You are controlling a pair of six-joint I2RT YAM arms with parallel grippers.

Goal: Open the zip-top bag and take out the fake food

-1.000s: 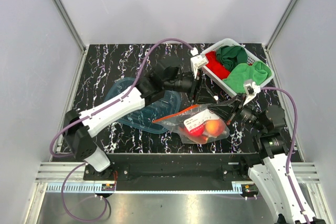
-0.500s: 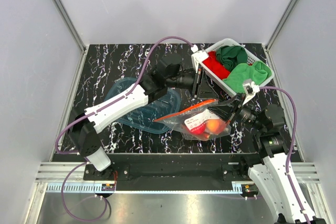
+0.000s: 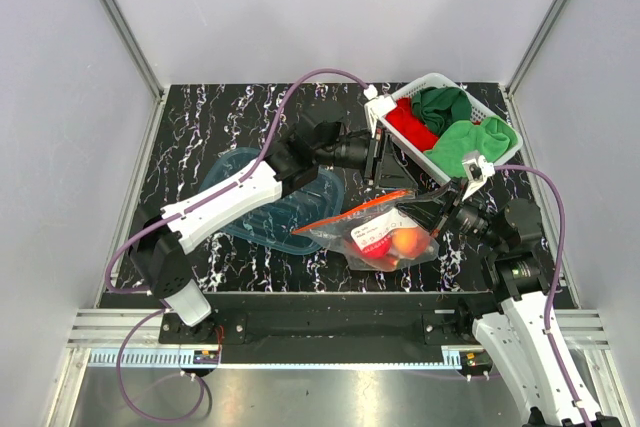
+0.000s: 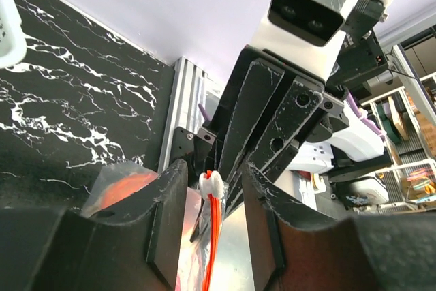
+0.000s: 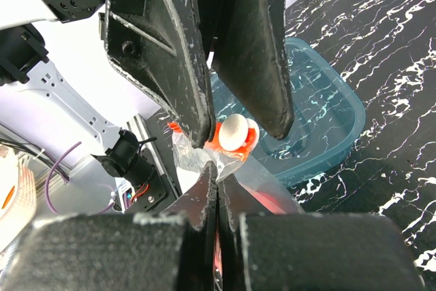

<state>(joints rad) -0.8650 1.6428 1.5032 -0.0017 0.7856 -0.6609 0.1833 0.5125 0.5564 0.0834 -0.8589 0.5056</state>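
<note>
Now that my left tool [image 4: 212, 168] has swung in to straddle the white slider [image 4: 211, 184], jaws apart, my right tool [image 5: 216, 172] clamps the zip-top bag [image 3: 352, 230] at the counter's [image 3: 200, 127] near edge, fake food [image 3: 392, 243] inside; unzipping can begin.
</note>
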